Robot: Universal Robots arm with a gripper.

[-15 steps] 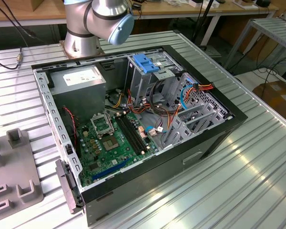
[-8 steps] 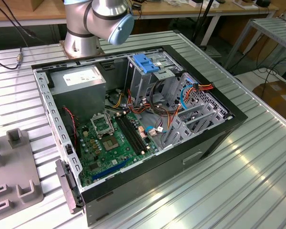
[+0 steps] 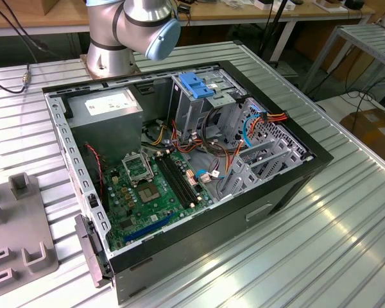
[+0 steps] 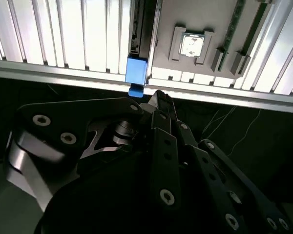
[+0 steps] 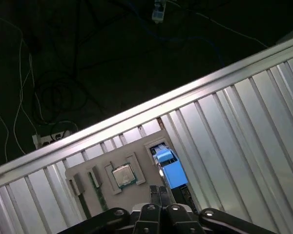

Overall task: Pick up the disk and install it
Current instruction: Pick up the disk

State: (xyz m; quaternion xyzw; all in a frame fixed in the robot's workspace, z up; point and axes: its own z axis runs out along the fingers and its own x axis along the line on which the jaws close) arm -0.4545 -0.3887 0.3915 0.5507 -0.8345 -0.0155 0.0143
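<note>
Inside the open case [image 3: 199,250], tangled cables [image 3: 212,138] crowd the gap between the drive cage [image 3: 192,106] and the motherboard [image 3: 147,186]; the table [image 3: 321,244] on the exterior view's right lies bare. In the first wrist view, the disk [image 5: 168,169] has bare table along one side, a seated processor [image 5: 123,175] on the other.

Beneath the gripper [image 5: 158,191] we see a ribbed aluminium tabletop [image 5: 244,126], its slats glaring with reflected light. Beyond the table's edge, well below the gripper, lies a dark floor [image 5: 112,44] with loose cables [image 5: 53,92] and a white power strip [image 5: 51,139].
</note>
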